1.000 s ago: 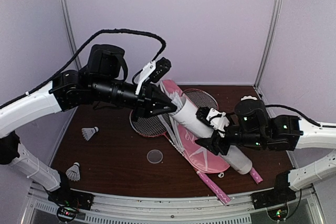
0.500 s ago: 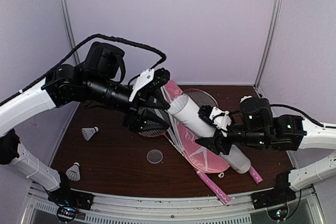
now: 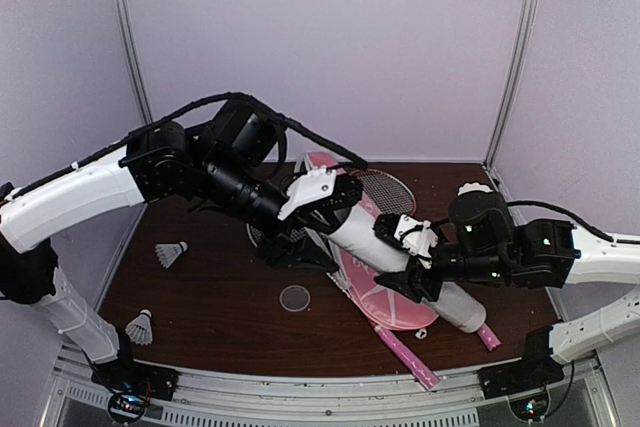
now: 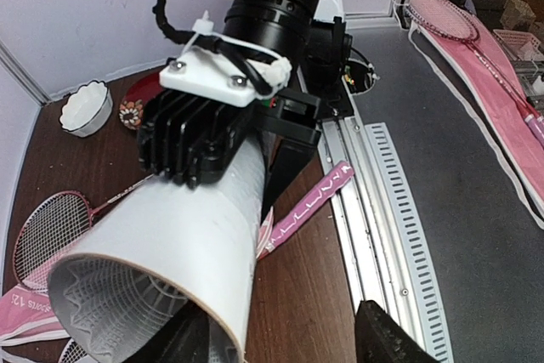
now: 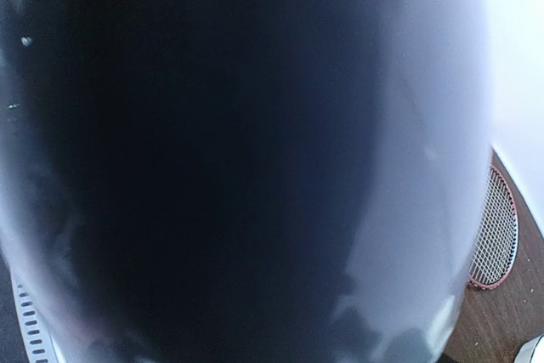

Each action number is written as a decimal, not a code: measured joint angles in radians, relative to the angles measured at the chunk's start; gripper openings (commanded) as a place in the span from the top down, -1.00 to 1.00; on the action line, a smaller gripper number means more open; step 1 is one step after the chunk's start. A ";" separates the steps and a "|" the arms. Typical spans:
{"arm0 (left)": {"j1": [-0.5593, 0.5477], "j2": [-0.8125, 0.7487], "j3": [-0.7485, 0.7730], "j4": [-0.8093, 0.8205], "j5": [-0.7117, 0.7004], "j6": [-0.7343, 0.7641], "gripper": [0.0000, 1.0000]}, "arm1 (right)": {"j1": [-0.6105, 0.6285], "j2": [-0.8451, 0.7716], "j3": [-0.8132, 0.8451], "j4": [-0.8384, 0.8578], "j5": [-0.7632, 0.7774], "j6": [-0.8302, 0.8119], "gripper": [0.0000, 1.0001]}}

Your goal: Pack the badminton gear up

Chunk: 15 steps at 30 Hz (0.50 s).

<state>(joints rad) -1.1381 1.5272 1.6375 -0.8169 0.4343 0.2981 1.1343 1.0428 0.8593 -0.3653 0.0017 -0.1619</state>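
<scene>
Top external view: right gripper [image 3: 408, 257], jaws clamped mid-length on the long white tube [image 3: 362, 237], holds it tilted over the pink cover [image 3: 375, 297], centre-right of the worktop [image 3: 220, 297]. Left gripper [image 3: 332, 219], jaws apart, sits at its open far end. Looks light, stiff, smooth, probably crushable: grip mid-body, gently.

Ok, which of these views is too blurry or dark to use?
Right wrist view: the white tube fills it, out of focus and mostly in dark shadow; only a racquet head at the right edge reads. Left wrist view: sharp and evenly lit. Top view: clear, even light, no glare.
</scene>
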 measured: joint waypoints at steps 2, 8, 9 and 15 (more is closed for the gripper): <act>-0.003 0.012 0.011 -0.013 0.000 0.013 -0.22 | 0.000 0.000 0.000 -0.009 0.002 0.000 0.23; -0.010 0.063 0.048 -0.012 0.018 0.035 -0.32 | 0.000 0.000 0.000 -0.005 0.002 0.000 0.23; -0.011 0.070 0.048 -0.006 0.023 0.035 -0.34 | 0.000 0.000 0.000 -0.006 0.002 0.000 0.23; -0.011 0.082 0.048 0.036 0.045 0.031 -0.50 | 0.000 -0.006 -0.002 0.000 0.003 0.005 0.23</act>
<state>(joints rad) -1.1492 1.6089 1.6852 -0.7811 0.4789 0.3294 1.1343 1.0367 0.8574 -0.3656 0.0048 -0.1574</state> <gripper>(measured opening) 0.717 0.638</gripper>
